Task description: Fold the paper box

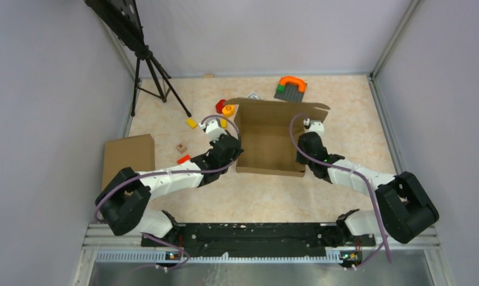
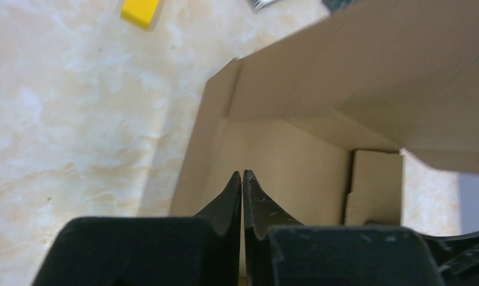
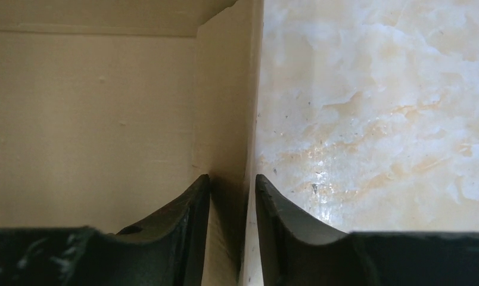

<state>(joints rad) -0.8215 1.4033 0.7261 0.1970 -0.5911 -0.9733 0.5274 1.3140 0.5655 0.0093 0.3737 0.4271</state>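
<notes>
The paper box [image 1: 270, 140] lies open in the middle of the table, a shallow brown cardboard tray with its side walls up and its lid flap standing at the back. My left gripper [image 1: 235, 148] is at the box's left wall, shut with nothing between its fingers. In the left wrist view the closed tips [image 2: 243, 174] point at the cardboard [image 2: 296, 161] just inside that wall. My right gripper [image 1: 302, 154] straddles the box's right wall. In the right wrist view its jaws [image 3: 232, 179] stand slightly apart with the wall [image 3: 225, 119] between them and a wide stretch of table showing beside the outer finger.
A second plain brown box [image 1: 128, 158] lies at the left by my left arm. Small toy blocks [image 1: 192, 123] are scattered left of the paper box, one yellow [image 2: 140, 12]. A grey baseplate with an orange arch [image 1: 292, 88] sits behind it. A tripod [image 1: 154, 77] stands back left.
</notes>
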